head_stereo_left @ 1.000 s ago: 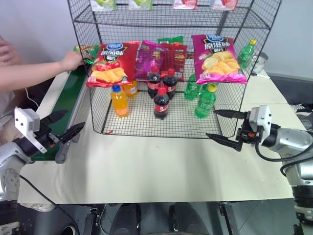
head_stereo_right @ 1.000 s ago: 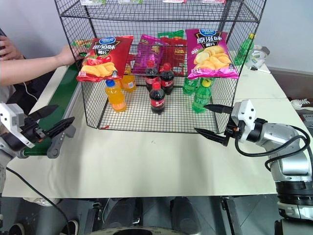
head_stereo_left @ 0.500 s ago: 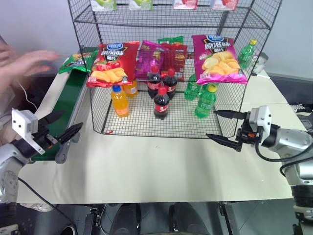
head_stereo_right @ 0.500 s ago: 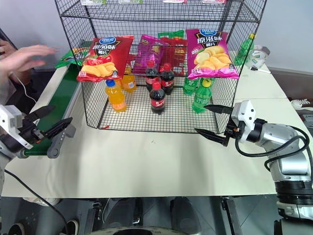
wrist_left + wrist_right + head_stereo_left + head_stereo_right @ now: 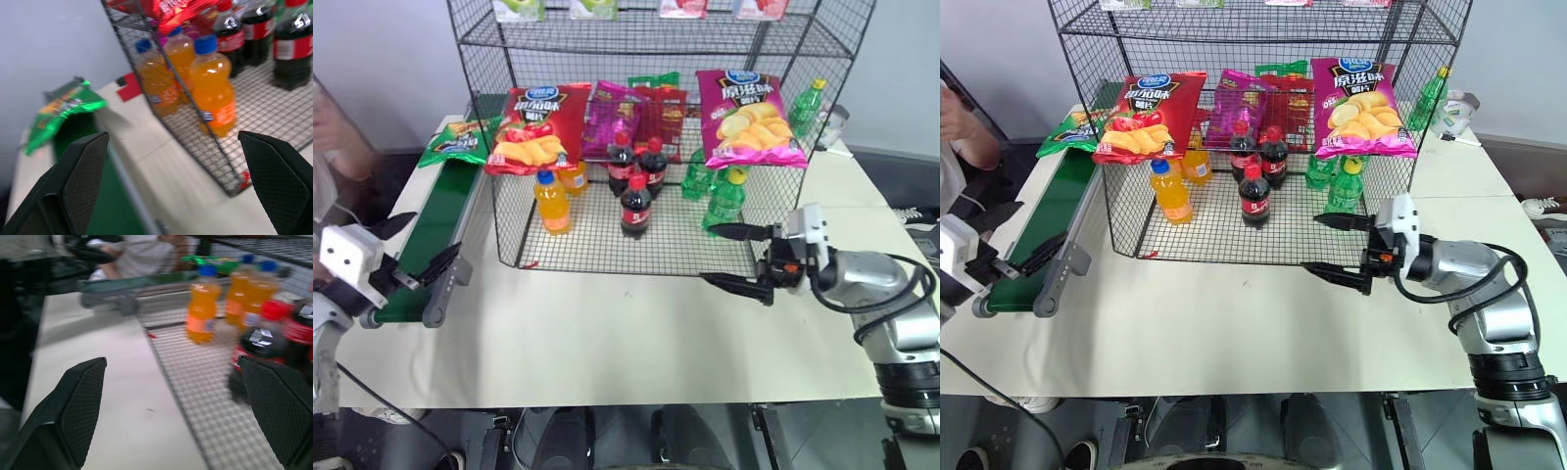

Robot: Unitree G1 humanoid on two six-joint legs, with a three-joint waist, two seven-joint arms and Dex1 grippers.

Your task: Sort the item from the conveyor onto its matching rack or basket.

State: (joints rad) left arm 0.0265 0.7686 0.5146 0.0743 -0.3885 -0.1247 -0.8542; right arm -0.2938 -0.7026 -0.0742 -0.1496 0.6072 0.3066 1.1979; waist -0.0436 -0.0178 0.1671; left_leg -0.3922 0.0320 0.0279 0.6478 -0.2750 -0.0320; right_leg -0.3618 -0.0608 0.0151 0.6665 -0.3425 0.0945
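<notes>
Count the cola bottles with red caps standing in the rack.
3 cola bottles, clustered on the rack's bottom tier: one in front, two behind it, left and right. The hanging crisp bags may hide more.

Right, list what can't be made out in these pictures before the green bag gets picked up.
- Green crisp bag: its print is too small to read in the head views and blurred in the left wrist view.
- Conveyor: part of the belt just behind its near end is covered by the left end effector.
- Packets on the rack's top tier: cut off by the upper picture edge.
- Bottles behind the magenta crisp bag: partly hidden by it.
</notes>
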